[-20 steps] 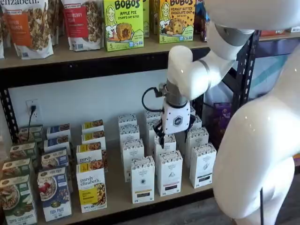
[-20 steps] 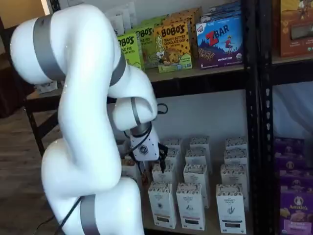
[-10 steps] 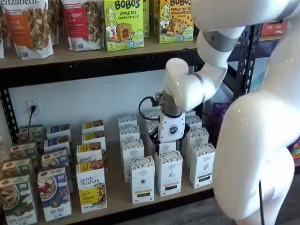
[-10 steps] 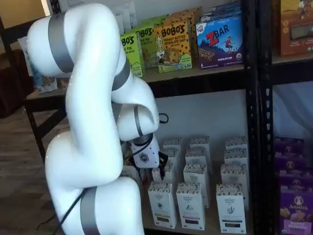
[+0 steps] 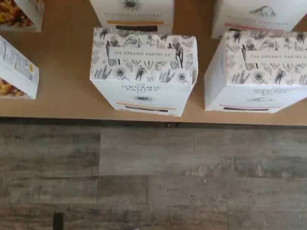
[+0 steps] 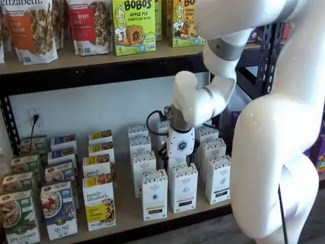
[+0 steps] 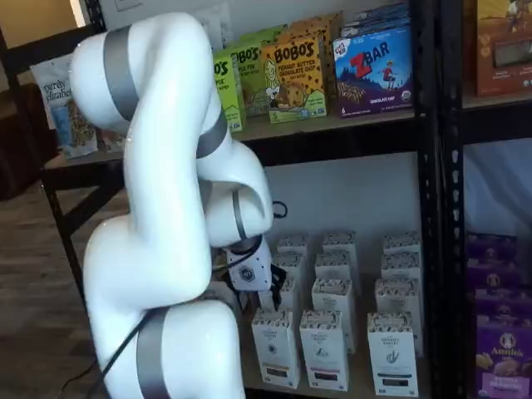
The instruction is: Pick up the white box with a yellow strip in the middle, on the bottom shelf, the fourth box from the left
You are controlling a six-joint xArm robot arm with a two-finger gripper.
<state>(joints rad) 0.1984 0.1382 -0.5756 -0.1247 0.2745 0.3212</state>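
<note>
With the pincer (image 6: 179,158) spread above the rows, the white box (image 6: 154,194) stands at the bottom shelf's (image 6: 129,211) front edge; tight neighbours at 3 o'clock risk being toppled.

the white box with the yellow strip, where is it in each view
Wrist view: the white box fills the middle, at the shelf's front edge.
A shelf view: front of the leftmost white column.
A shelf view: front left white carton, beside the arm.
Shared landmark: the pink-strip box next to it.
</note>
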